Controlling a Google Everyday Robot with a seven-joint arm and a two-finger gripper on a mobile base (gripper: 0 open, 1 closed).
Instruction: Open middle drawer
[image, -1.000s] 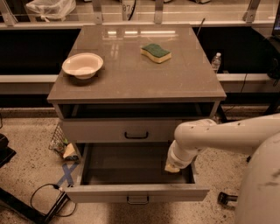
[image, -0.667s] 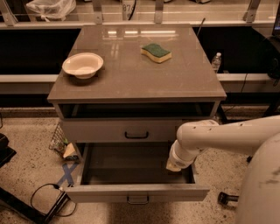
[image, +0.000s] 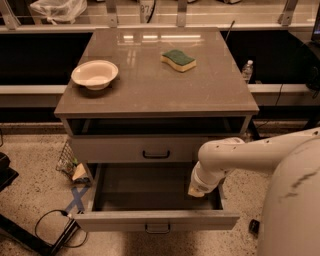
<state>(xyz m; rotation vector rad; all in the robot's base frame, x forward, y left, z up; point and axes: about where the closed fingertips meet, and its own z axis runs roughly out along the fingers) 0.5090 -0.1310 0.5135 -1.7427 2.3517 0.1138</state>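
Observation:
The middle drawer (image: 156, 219) is pulled far out at the cabinet's front. Its plain grey inside (image: 145, 187) shows, and its low front panel has a small black bar handle (image: 157, 228). My white arm reaches in from the right. My gripper (image: 196, 191) points down over the right part of the open drawer, just inside its right wall. It is behind the front panel and away from the handle. The drawer above (image: 135, 149) is closed, with a black handle (image: 156, 154).
The cabinet top (image: 150, 90) holds a white bowl (image: 94, 74) at the left and a green-and-yellow sponge (image: 178, 60) at the back right. Cables (image: 55, 225) and blue tape (image: 76, 200) lie on the floor at the left. A water bottle (image: 247, 71) stands behind, at the right.
My arm has shifted only slightly over the drawer's right side. The drawer stays pulled out as before.

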